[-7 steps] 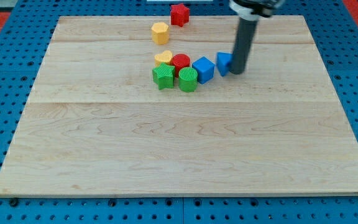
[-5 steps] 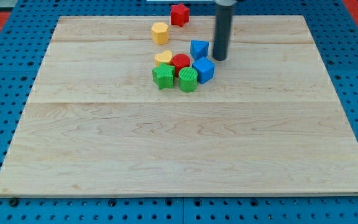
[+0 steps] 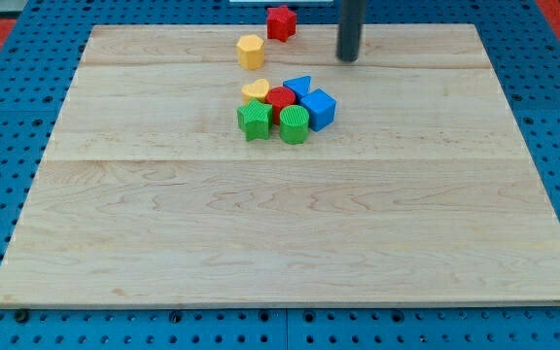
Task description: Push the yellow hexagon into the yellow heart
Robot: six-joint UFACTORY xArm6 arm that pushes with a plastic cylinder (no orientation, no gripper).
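The yellow hexagon (image 3: 251, 51) stands near the board's top edge, left of centre. The yellow heart (image 3: 255, 91) lies below it, at the upper left of a tight cluster of blocks. My tip (image 3: 347, 58) is on the board near the top edge, well to the right of the yellow hexagon and up and right of the cluster. It touches no block.
The cluster holds a red round block (image 3: 281, 99), a blue triangle-like block (image 3: 299, 87), a blue cube (image 3: 319, 109), a green star (image 3: 255, 121) and a green round block (image 3: 294, 124). A red star (image 3: 280, 21) sits at the board's top edge. The wooden board (image 3: 280, 224) lies on blue pegboard.
My tip swept left and up from beside the blue blocks toward the top edge. The smaller blue block was pushed left and now rests against the red block in the cluster.
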